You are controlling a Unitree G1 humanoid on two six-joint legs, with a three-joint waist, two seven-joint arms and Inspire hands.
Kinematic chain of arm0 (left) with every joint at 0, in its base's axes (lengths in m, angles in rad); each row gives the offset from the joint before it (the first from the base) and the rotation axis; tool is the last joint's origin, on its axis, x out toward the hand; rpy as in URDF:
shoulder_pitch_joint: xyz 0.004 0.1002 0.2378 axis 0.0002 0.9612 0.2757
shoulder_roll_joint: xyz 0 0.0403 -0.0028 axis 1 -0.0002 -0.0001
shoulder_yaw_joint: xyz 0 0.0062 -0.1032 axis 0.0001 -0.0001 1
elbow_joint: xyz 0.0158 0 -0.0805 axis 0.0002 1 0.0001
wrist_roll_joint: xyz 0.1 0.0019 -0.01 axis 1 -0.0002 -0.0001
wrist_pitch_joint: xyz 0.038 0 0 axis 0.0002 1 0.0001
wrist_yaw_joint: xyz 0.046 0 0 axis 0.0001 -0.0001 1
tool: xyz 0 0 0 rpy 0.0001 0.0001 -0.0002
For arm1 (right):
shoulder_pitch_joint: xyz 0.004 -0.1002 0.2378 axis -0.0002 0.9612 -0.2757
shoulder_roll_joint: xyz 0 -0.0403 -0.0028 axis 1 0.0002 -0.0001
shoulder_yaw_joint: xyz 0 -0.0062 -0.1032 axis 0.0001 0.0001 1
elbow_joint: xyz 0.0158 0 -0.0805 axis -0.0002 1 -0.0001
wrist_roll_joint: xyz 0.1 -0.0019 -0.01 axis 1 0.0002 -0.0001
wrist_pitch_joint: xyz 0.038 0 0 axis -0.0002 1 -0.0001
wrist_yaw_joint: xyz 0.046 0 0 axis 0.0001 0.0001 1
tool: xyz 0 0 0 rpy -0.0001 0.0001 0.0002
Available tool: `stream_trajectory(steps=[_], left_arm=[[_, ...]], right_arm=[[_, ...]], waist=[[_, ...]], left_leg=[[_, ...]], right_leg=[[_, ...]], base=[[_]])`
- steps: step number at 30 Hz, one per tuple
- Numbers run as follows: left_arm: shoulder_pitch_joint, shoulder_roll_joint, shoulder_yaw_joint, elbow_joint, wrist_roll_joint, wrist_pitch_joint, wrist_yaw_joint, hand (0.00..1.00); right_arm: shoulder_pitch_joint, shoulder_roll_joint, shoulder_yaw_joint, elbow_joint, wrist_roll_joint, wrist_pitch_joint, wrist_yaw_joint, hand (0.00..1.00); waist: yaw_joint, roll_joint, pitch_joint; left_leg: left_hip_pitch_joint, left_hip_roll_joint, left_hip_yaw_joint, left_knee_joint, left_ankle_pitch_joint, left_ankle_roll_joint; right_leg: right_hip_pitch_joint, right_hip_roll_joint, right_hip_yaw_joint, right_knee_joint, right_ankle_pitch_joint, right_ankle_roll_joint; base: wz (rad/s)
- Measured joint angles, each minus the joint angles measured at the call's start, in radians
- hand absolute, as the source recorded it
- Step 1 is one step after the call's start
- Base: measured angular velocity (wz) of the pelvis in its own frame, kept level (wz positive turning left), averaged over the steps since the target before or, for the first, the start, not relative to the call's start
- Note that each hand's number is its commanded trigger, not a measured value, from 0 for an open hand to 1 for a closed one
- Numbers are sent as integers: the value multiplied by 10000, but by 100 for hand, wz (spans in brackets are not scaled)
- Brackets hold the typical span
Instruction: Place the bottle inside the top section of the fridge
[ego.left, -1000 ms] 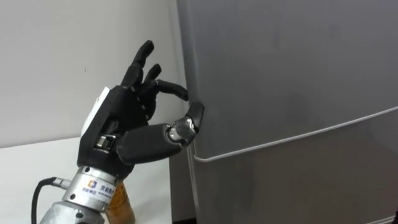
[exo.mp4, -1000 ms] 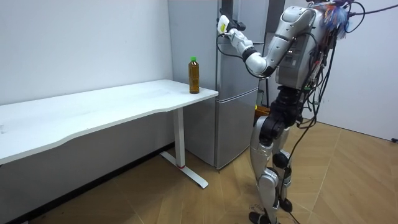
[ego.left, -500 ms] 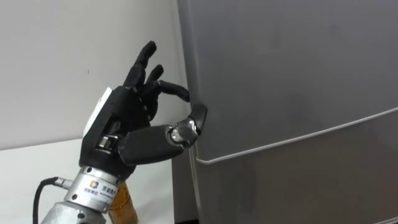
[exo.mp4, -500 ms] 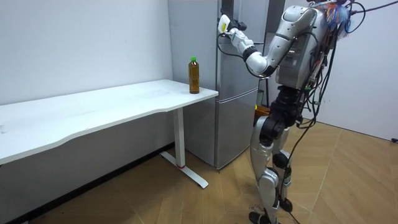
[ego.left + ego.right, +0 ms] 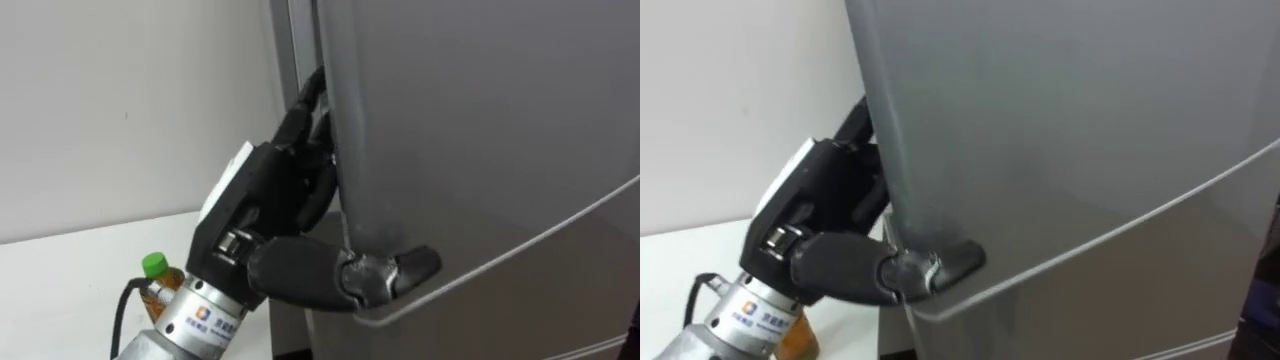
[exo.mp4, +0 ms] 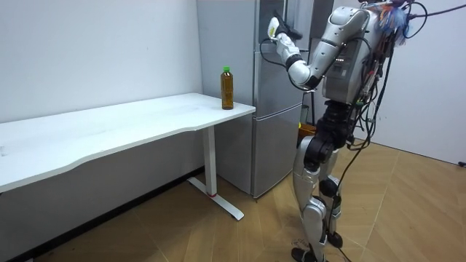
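Bottle (image 5: 160, 276) stands upright on the white table (image 5: 70, 290), below and left of the left hand (image 5: 268, 192). This hand is clamped on the upper fridge door (image 5: 480, 130) edge, thumb in front.

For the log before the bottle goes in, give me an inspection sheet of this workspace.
Surface: white table, bottle near its corner by the fridge.
Job's things: bottle upright, untouched; upper fridge door gripped at its edge.
Clutter: nothing seen.
Hands: left hand, fingers hooked behind the door edge, thumb on its front.
Cables: black one at the left wrist, more hanging off the robot's body.
Surroundings: grey fridge, white wall, wooden floor.
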State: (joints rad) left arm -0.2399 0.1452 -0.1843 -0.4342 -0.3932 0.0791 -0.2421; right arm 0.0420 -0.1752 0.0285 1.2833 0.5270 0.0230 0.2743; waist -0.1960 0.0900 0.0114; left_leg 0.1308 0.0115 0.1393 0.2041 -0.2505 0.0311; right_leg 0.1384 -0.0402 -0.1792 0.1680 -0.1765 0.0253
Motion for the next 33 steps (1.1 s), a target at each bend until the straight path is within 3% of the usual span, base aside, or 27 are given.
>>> stream_trajectory(steps=[13,23,33], left_arm=[[-112,4,-172,-191,-93,-68,-537,0],[-140,-36,-271,-190,-102,-188,-784,0],[-333,-30,-686,-176,-487,-303,-1152,0]], right_arm=[[-50,-55,187,25,386,2,-2,0],[-95,-85,286,27,388,2,-10,0],[-98,-129,309,45,578,6,-7,0]], waist=[[-155,31,-13],[-174,-13,16],[-181,28,60]], left_leg=[[-166,-72,159,-26,-21,135],[-163,-75,223,-57,-19,149],[-143,-71,535,-56,-73,238]], right_leg=[[-321,-62,160,6,107,113],[-338,-71,168,7,124,132],[-358,-69,467,6,185,193]], base=[[-3],[-1],[-9]])
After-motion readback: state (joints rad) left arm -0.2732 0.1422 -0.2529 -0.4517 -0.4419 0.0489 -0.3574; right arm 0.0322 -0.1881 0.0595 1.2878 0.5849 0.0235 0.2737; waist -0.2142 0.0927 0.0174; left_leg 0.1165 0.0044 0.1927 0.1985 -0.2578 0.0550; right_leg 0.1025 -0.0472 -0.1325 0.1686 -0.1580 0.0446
